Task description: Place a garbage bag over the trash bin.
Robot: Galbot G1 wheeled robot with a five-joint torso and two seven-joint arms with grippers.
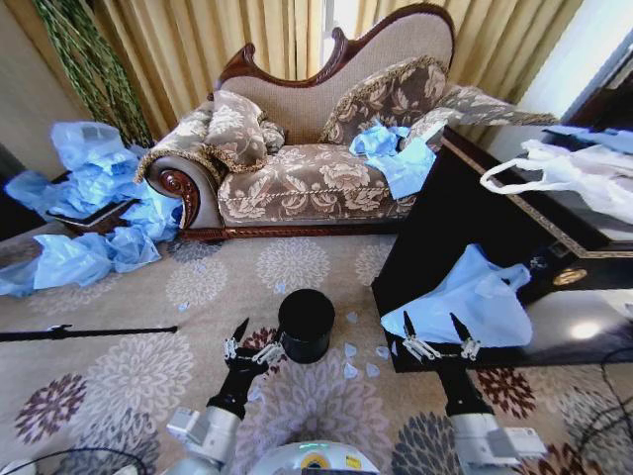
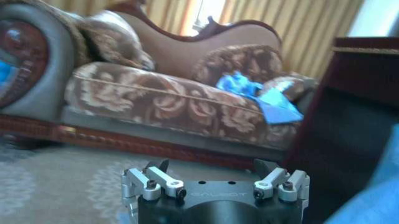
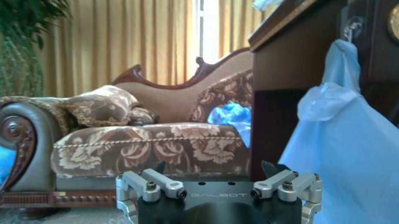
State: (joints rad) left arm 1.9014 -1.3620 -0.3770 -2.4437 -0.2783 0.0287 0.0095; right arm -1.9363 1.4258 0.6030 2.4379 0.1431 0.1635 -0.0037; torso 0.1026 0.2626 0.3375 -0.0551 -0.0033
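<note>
Nearest the robot, both arms reached low over a beige carpet (image 1: pixel 148 376) patterned with pale and plum flower medallions. The left gripper (image 1: pixel 249 343) hung with its fingers spread just beside the bin (image 1: pixel 305 324), which stood upright on the carpet with its mouth bare and a few pale blue scraps lying by its base. The right gripper (image 1: pixel 436 337), fingers likewise spread, sat at the near edge of a dark glossy cabinet (image 1: pixel 445 213), right under the bag (image 1: pixel 472 301), which draped down the cabinet's face; in the right wrist view the bag (image 3: pixel 349 154) hung down the cabinet's dark front just beside that gripper (image 3: pixel 215 175). A thin black rod (image 1: pixel 89 332) lay on the carpet to the left. On the tabletop a white bag (image 1: pixel 574 173) with loop handles lay spread. Farther back stood a floral sofa (image 1: pixel 307 178) with carved wooden trim and cushions, more blue plastic (image 1: pixel 396 153) crumpled on its seat. A heap of blue bags (image 1: pixel 84 193) was piled on the floor by the sofa's left arm. Behind everything hung gold curtains (image 1: pixel 227 35), with green foliage (image 1: pixel 84 54) in the left corner.
</note>
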